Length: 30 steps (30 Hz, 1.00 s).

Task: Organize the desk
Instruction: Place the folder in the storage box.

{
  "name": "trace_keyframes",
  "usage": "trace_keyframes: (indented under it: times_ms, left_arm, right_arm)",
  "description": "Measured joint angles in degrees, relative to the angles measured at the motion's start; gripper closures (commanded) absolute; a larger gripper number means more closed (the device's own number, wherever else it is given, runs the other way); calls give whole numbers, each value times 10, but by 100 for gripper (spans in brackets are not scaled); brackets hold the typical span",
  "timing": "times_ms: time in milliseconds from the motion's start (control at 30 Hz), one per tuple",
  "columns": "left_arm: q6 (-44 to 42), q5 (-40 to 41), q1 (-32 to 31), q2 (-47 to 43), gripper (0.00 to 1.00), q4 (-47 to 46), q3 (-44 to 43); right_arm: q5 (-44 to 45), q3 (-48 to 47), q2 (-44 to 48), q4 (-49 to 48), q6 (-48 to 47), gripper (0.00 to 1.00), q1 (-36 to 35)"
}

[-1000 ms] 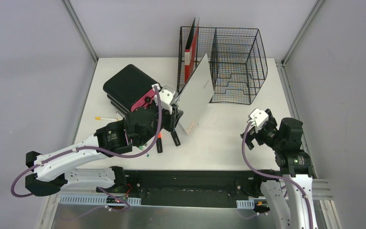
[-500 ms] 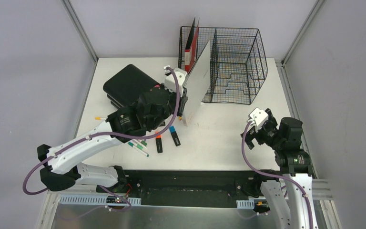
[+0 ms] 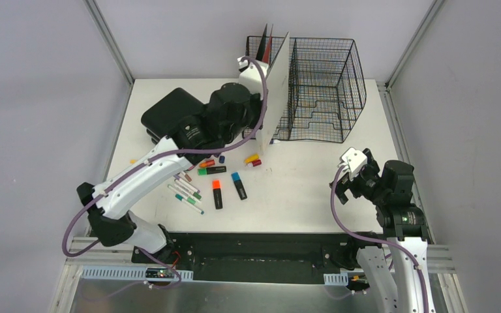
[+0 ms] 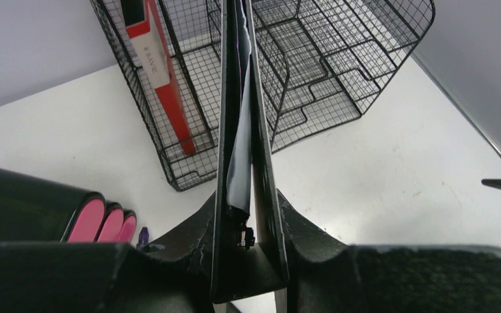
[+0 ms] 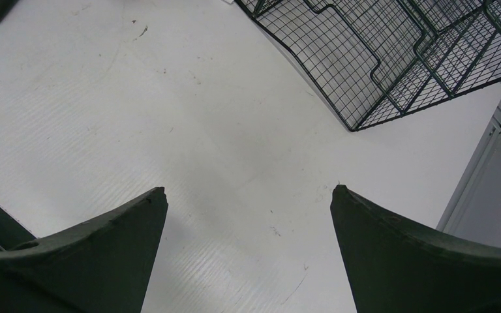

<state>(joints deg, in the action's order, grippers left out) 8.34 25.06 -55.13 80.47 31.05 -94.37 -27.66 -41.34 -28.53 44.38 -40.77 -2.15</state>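
My left gripper is shut on a thin white-faced folder and holds it upright on edge at the front of the black wire rack. The left wrist view shows the folder edge-on, clamped between the two fingers of the left gripper and lined up with the rack's divider. A red folder stands in the rack's left slot. My right gripper hangs open over the right side of the white desk. Only bare desk shows between the spread fingers of the right gripper.
A stack of black cases with pink edges lies at the back left. Several markers and pens are scattered on the desk in front of it, and two short markers lie nearer the rack. Grey walls and aluminium rails bound the desk.
The left arm has carried the folder back towards the rack and turned it upright, edge-on to the rack. Markers under the arm have come into sight. The right arm has not moved.
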Motion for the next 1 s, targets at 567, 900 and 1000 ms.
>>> trace_keyframes:
  times_ms: [567,900,1000]
  left_arm:
    - [-35,-1,52,189,100,-22,-175]
    - [-35,-38,93,269,100,-56,-241]
    - [-35,-46,101,285,100,-71,-249]
  right_arm:
    - [0,0,0,0,-2,1,0]
    - [-1,0,0,0,-3,1,0]
    - [-1,0,1,0,-3,1,0]
